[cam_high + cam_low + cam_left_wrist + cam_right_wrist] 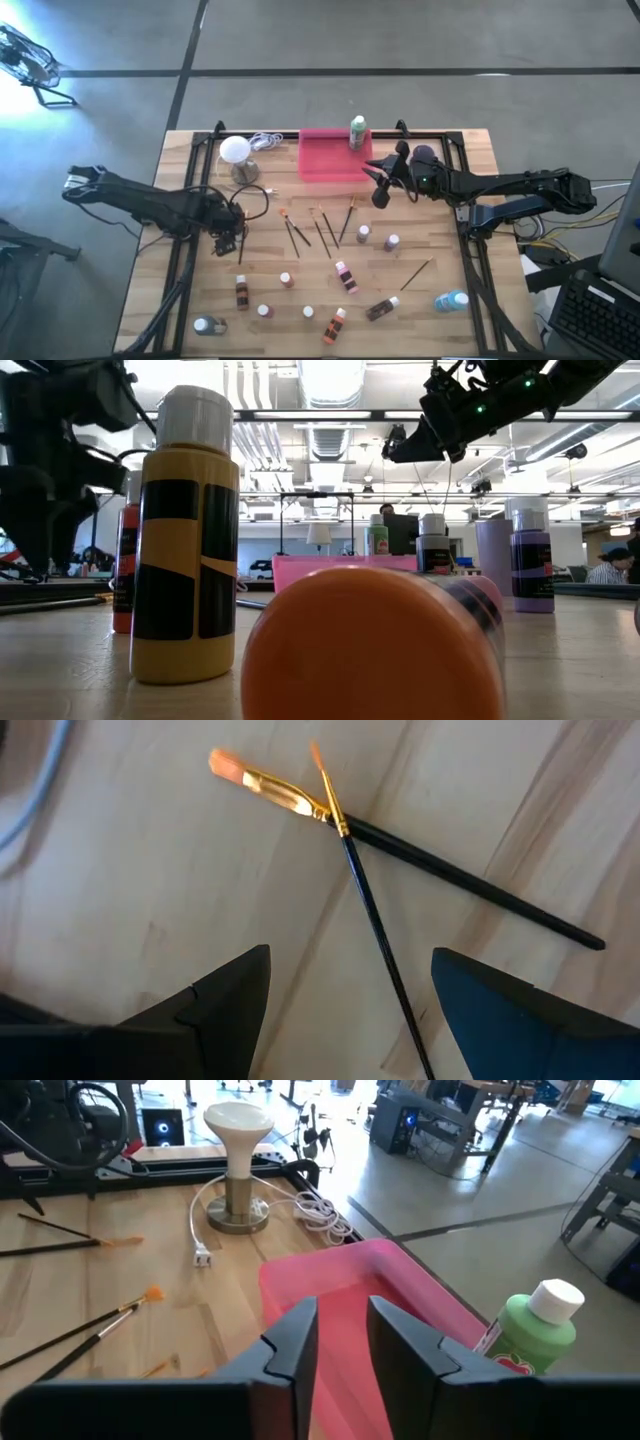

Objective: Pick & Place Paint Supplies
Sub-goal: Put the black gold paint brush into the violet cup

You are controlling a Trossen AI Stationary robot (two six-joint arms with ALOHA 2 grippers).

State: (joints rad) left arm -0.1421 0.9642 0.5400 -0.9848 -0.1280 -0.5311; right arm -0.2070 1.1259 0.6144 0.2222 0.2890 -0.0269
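Left wrist view: slender glossy paintbrushes point(370, 910) crossed.

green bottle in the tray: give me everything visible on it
The green bottle is plastic-looking, light green, with a white cap and a label with red print. It stands upright in the far right corner of the pink tray, against its walls. Nothing grips it: the right gripper hangs empty over the tray's near right edge, jaws slightly apart.
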